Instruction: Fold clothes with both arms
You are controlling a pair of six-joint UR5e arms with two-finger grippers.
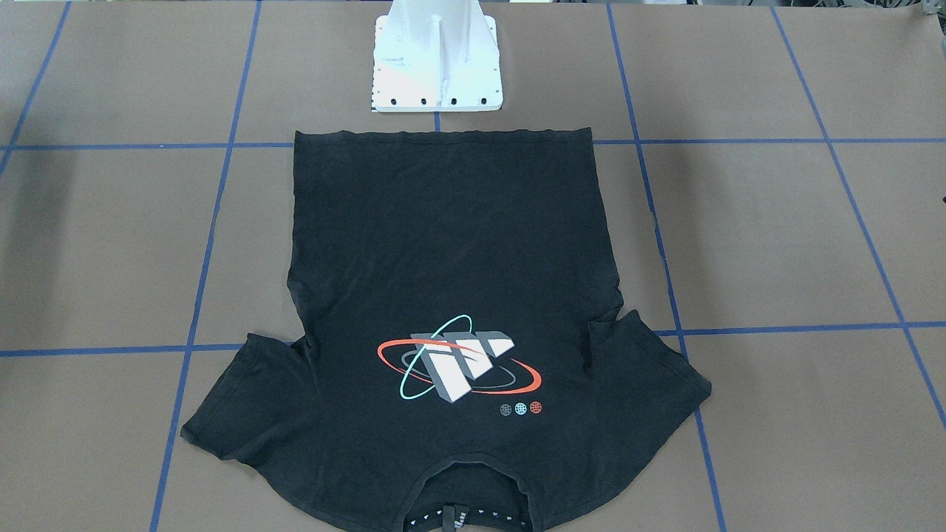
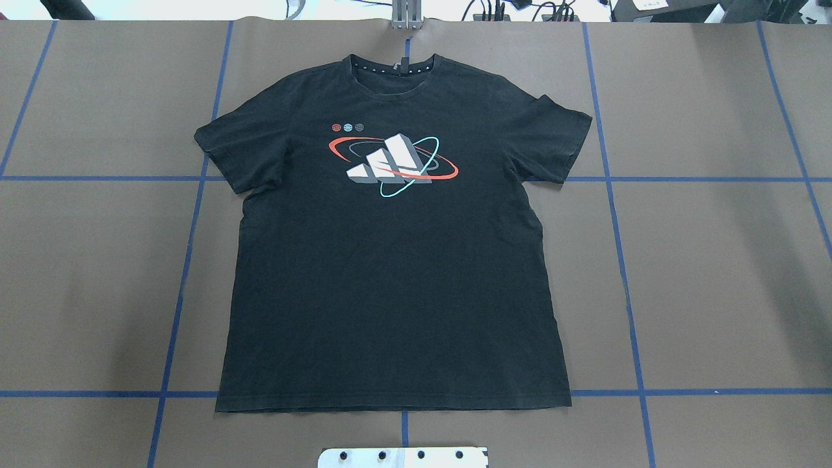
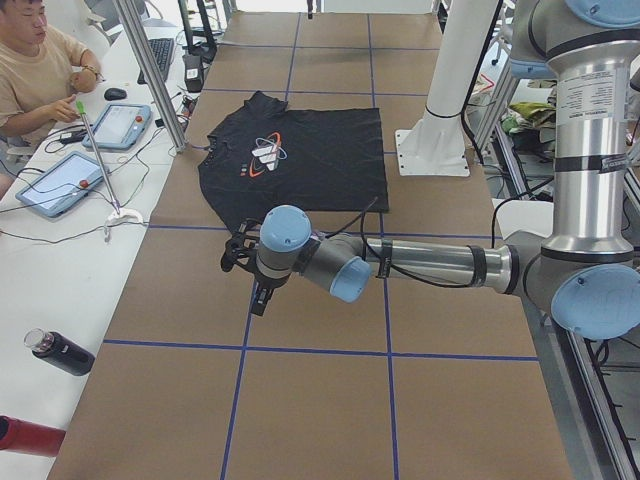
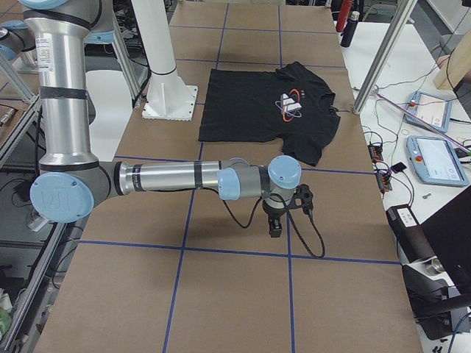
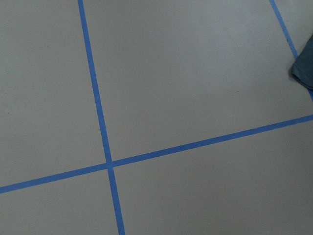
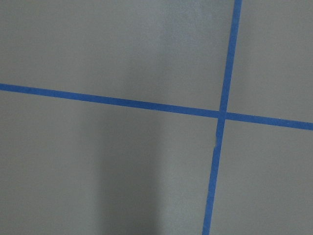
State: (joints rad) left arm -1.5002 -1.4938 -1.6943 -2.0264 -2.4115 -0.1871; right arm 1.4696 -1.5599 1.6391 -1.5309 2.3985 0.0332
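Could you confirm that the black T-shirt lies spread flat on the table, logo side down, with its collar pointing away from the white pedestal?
Not quite: the T-shirt lies logo side up, as the overhead exterior view shows, its logo in plain sight. The rest holds: spread flat, collar away from the white pedestal.

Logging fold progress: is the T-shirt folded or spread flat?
Spread flat, logo up: T-shirt shows both sleeves out, hem and collar uncovered.
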